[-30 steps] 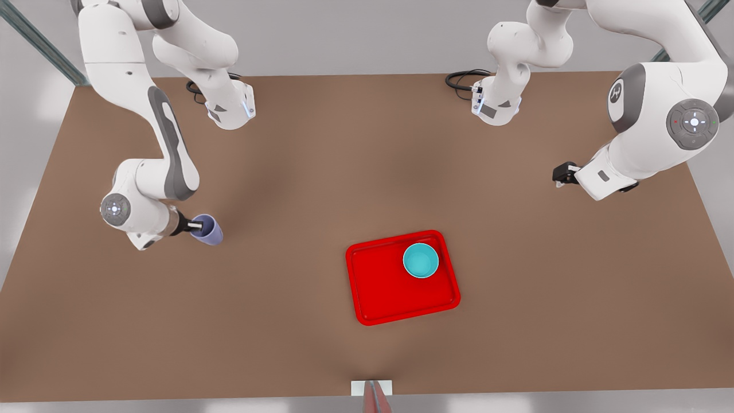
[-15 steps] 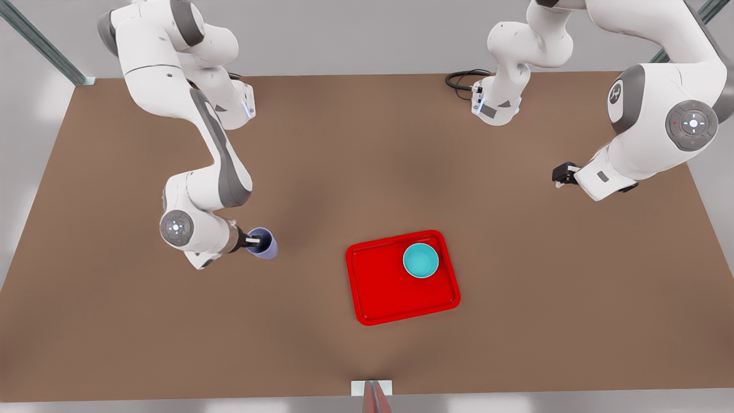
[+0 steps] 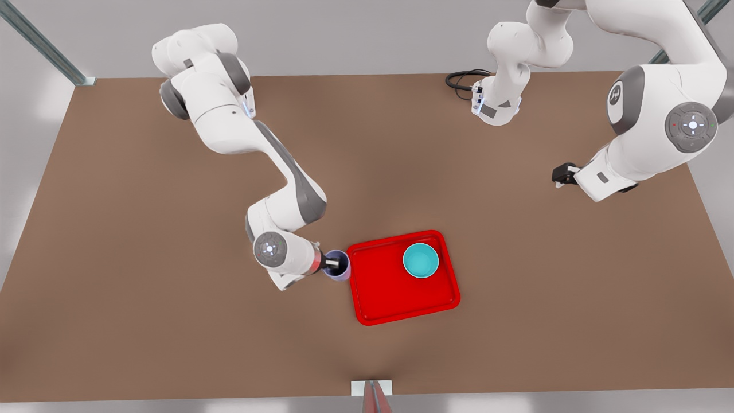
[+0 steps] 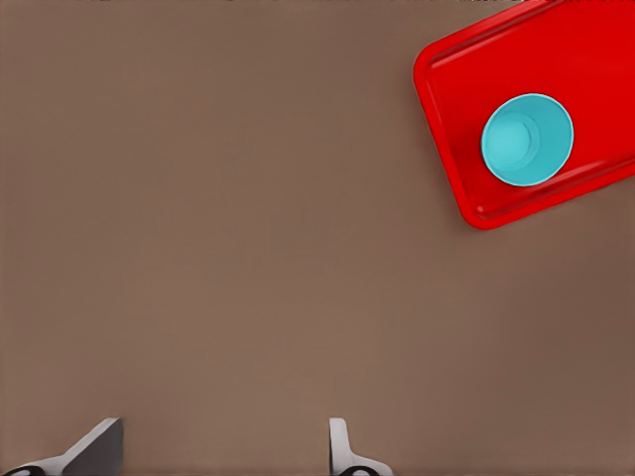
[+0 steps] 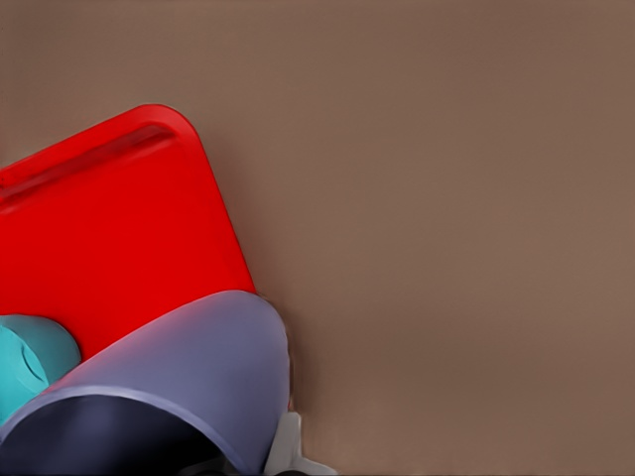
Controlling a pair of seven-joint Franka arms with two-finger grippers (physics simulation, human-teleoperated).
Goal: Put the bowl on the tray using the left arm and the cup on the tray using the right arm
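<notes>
The red rectangular tray lies flat on the table, slightly rotated. The teal bowl sits upright in its one-o'clock corner. The lavender cup, clamped by its rim and lifted, hangs just beside the tray's nine-o'clock edge, mouth upward.

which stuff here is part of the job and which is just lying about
Job:
bowl, on the tray
cup, held by the right gripper at the tray's edge
left gripper, open, waiting off to the side

Lying about:
black cable at the table's far edge
</notes>
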